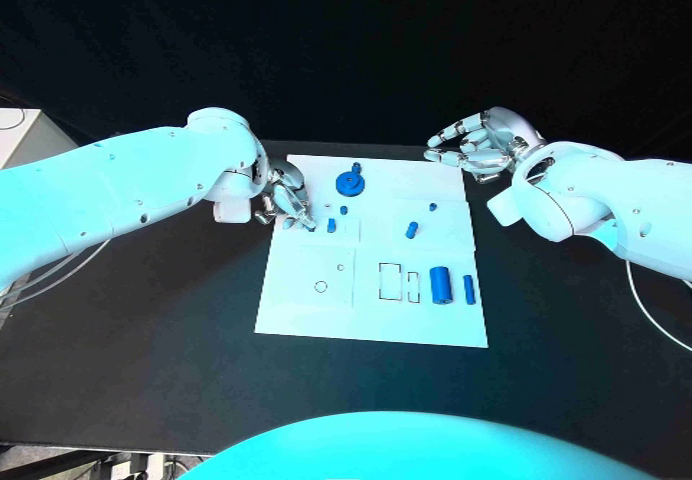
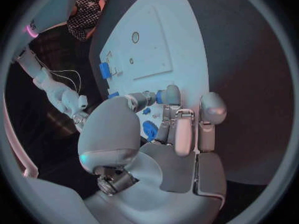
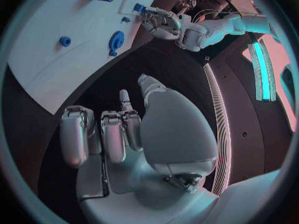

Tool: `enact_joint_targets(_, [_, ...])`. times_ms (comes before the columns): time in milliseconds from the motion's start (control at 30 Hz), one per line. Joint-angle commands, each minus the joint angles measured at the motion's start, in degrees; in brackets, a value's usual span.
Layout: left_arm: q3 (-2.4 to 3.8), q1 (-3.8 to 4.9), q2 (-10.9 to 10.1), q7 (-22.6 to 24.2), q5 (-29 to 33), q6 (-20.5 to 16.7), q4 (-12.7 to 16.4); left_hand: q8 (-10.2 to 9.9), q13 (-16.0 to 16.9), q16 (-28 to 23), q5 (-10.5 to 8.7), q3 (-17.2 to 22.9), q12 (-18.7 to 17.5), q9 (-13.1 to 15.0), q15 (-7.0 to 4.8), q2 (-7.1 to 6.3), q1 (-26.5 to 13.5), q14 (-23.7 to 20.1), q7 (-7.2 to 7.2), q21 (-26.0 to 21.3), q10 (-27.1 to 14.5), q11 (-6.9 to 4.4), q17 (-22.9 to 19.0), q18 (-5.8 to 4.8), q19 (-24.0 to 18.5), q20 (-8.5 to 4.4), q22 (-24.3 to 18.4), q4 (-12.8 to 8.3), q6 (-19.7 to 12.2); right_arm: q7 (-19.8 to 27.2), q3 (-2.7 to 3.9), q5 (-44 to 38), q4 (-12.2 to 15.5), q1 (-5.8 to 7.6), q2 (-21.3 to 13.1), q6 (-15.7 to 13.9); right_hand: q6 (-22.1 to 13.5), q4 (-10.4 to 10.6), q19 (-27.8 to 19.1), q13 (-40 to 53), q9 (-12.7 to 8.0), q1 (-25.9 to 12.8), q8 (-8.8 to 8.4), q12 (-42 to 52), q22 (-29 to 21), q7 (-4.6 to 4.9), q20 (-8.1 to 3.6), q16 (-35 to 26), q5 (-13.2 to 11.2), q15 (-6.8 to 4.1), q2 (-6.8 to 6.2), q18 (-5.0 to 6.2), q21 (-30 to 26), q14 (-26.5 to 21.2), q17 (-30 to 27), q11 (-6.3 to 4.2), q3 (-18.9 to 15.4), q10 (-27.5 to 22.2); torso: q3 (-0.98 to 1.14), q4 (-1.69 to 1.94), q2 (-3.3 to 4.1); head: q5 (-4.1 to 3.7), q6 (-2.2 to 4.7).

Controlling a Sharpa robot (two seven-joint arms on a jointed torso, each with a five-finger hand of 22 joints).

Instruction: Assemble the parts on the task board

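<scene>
1. Head view: one white board point(image 1: 372, 320) lies in the middle of the black counter point(image 1: 144, 360), and I count seven blue parts on it.
2. One part is a round gear point(image 1: 351, 183) near the board's far edge.
3. Four small pegs sit in the board's middle band: one point(image 1: 343, 209) just below the gear, one point(image 1: 330, 226) beside the left fingertips, one point(image 1: 413, 229) mid-board, and one tiny one point(image 1: 434, 208) toward the right edge.
4. Two upright pieces stand side by side in the near right part: a thick cylinder point(image 1: 440, 285) and a thin bar point(image 1: 469, 288).
5. Two robot hands are in sight.
6. Left robot hand point(image 1: 283, 202) hangs over the board's left edge with fingers curled down and drawn close together.
7. From the left wrist view its fingertips point(image 2: 171, 94) meet near a blue piece, but I cannot tell whether they pinch it or only hover by it.
8. The gear lies just beyond this hand, toward the board's middle; the nearest peg is right at its fingertips.
9. Right robot hand point(image 1: 476, 145) is off the board, past its far right corner, above the counter.
10. Its fingers point(image 3: 112, 139) are half curled, apart from the thumb, holding nothing and touching nothing.
11. All parts lie well away from it; the tiny peg is the nearest.
</scene>
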Motion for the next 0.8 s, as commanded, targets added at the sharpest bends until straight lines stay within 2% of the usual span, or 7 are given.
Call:
enact_joint_targets(33, [-0.13,-0.11,0.08,-1.84,0.37,1.89,0.00,0.11,-0.09,0.23,0.34,12.35,0.32,-0.06,-0.10,0.67,0.12,4.18,0.05,0.15,-0.15,-0.30,11.11,-0.39,-0.12,0.14,0.06,-12.85,0.45,0.44,0.02,-0.34,0.05,-0.02,-0.01,0.59,-0.37,-0.11,2.14,10.83,0.04,-0.44,0.23,-0.11,7.41,-0.02,-0.05,-0.18,0.13,0.04,0.13,1.17,-0.29,4.75,10.79,0.04,0.30,1.49,-0.02,0.07,-0.05,0.01,-0.01])
enact_joint_targets(600, [-0.17,-0.11,0.53,-3.37,3.89,-0.92,-1.34,0.12,-0.11,0.40,0.67,12.43,0.39,-0.10,-0.13,0.66,-0.01,4.34,0.05,0.42,0.02,-0.32,11.44,-0.46,0.13,0.13,0.51,-13.09,0.62,0.45,0.02,-0.34,0.03,-0.02,0.06,0.61,-0.37,-0.11,2.14,10.83,0.04,-0.44,0.23,-0.11,7.41,-0.02,-0.05,-0.18,0.13,0.04,0.13,1.17,-0.29,4.75,10.79,0.04,0.30,1.49,0.00,-0.08,0.04,0.06,-0.01])
enact_joint_targets(800, [-0.16,-0.10,0.97,-4.00,5.17,0.14,-2.19,0.13,-0.12,0.40,0.76,12.45,0.41,-0.11,-0.13,0.66,-0.07,4.34,0.04,0.49,0.08,-0.32,11.44,-0.48,0.20,0.13,0.64,-13.13,0.67,0.46,0.02,-0.34,-0.04,-0.02,0.17,0.64,-0.37,-0.11,2.14,10.83,0.04,-0.44,0.23,-0.11,7.41,-0.02,-0.05,-0.18,0.13,0.04,0.13,1.17,-0.29,4.75,10.79,0.04,0.30,1.49,0.05,-0.08,0.09,0.01,-0.01])
